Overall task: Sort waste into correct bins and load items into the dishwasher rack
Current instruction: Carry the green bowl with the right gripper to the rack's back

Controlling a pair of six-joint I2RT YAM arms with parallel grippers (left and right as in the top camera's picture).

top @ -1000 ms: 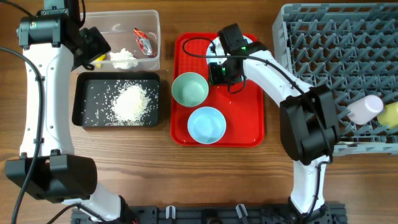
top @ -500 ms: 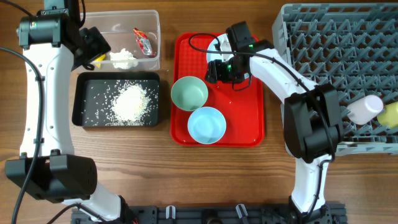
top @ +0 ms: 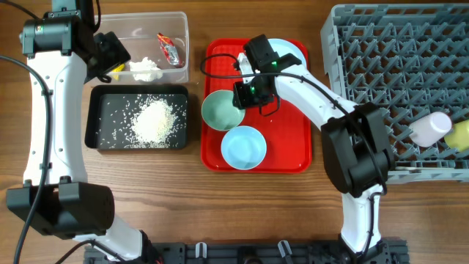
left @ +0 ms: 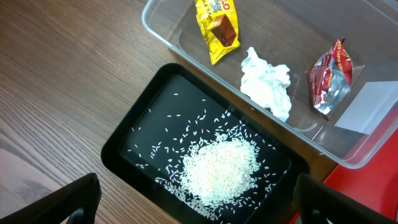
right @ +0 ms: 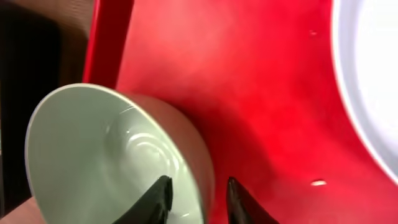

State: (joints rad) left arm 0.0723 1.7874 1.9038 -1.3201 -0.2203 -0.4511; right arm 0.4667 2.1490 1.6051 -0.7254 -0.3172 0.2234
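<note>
Bowls point(right: 112, 155) two: green bowl point(top: 222, 108), blue bowl point(top: 242, 147)

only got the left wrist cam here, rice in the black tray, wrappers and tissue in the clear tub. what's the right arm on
Observer: The right end effector is closing on the rim of the pale-green bowl, one finger inside, one outside.
Operator: where's that bowl sitting
Observer: On the red tray, at its left side.
Operator: anything in the rack yet
Observer: Yes, a pink cup and a yellow cup lie at the right side of the grey rack.
</note>
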